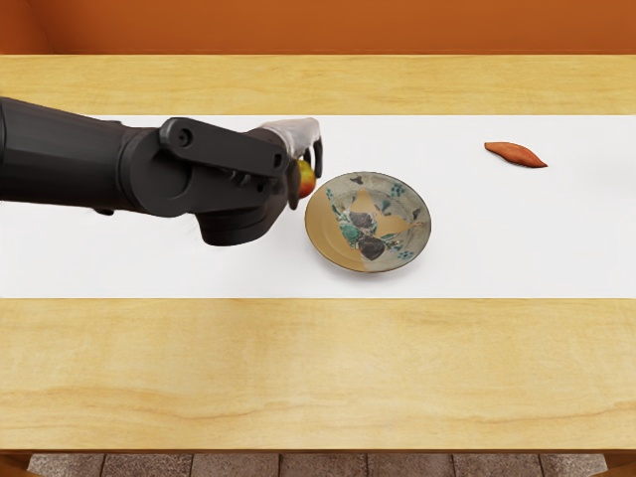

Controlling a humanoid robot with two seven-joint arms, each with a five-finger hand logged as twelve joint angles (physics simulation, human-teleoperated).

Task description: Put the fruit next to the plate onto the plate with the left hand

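One fruit (307, 180), left of centre in the frame and just beside the plate's (423, 238) left rim, is sitting within the left hand's (294, 149) curled fingers, which are gripping it, apparently ready to lift it across.

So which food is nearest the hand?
The round yellow-red fruit at the plate's left rim, with the left hand curled around it; the long orange piece lies far right.

Orange wall (318, 25), wooden table (318, 378), white runner (149, 268)

Slanted head view down onto table (318, 378)
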